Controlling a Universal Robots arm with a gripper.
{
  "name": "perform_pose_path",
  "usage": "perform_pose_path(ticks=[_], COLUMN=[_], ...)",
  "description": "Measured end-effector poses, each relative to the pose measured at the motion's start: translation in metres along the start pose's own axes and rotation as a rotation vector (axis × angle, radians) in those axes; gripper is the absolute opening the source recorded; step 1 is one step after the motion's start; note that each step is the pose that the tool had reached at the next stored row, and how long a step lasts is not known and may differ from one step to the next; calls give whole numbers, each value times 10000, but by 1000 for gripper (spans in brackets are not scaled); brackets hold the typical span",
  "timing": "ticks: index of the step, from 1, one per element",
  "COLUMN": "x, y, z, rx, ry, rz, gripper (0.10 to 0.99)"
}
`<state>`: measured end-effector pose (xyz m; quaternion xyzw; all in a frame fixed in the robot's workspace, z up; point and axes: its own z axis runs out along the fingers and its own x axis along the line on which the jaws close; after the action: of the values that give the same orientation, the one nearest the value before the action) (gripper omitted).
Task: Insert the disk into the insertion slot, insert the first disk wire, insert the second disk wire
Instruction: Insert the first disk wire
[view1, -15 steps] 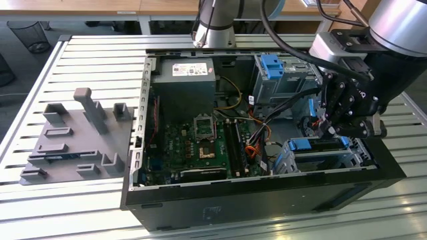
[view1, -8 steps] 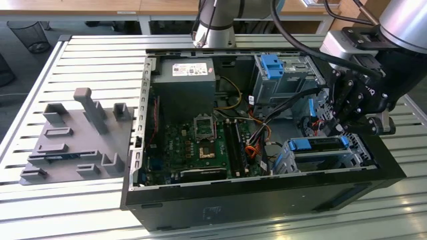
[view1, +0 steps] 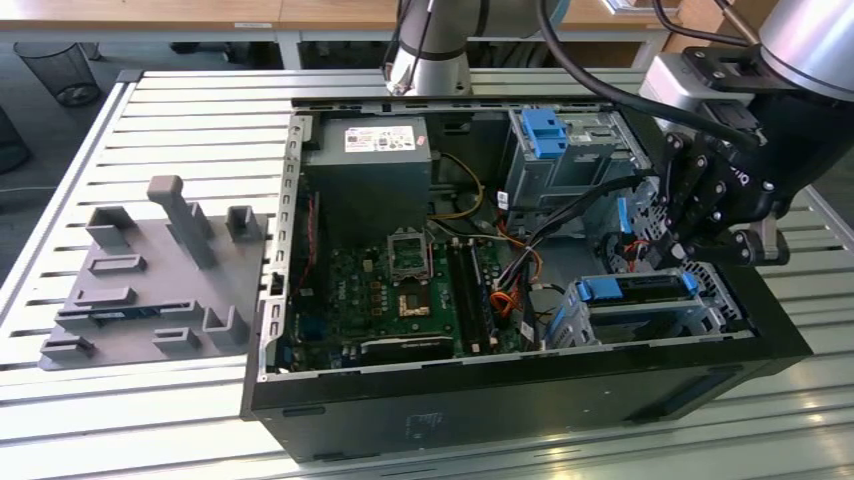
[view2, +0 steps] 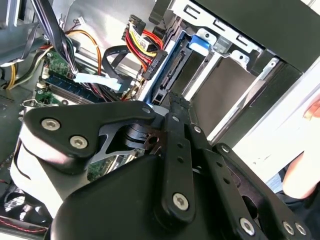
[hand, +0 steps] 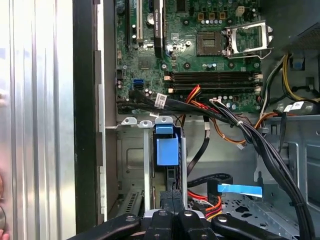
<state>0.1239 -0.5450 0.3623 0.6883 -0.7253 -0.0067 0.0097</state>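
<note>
The disk (view1: 635, 288), silver with a bright blue bracket, sits inside the insertion slot (view1: 667, 318), the small perforated metal cage at the case's front corner on the exterior view's right. In the first wrist view the disk (hand: 166, 146) stands edge-on in the slot (hand: 131, 159). My gripper (view1: 685, 260) hangs just above the disk's rear end. In both wrist views its fingers (hand: 169, 200) are pressed together, and the tip (view2: 176, 102) rests close to the black connector strip (view2: 167, 75) on the disk's blue edge (view2: 176, 50). A red and yellow wire bundle (view2: 141, 42) ends in a black plug (view2: 153, 65) beside that strip.
A taller grey cage with a blue tab (view1: 550, 135) stands at the back of the case. The motherboard (view1: 400, 290) and loose cables (hand: 250, 135) fill the case floor. A grey fixture block (view1: 154, 275) lies on the slatted table. A person's hand (view2: 310, 112) is beside the case.
</note>
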Motion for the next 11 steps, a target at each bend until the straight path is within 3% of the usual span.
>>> perform_pose_path(ticks=[11], x=[-13], y=[-8], z=[0], rx=[-8], ry=[-72], rz=[794], gripper=[106])
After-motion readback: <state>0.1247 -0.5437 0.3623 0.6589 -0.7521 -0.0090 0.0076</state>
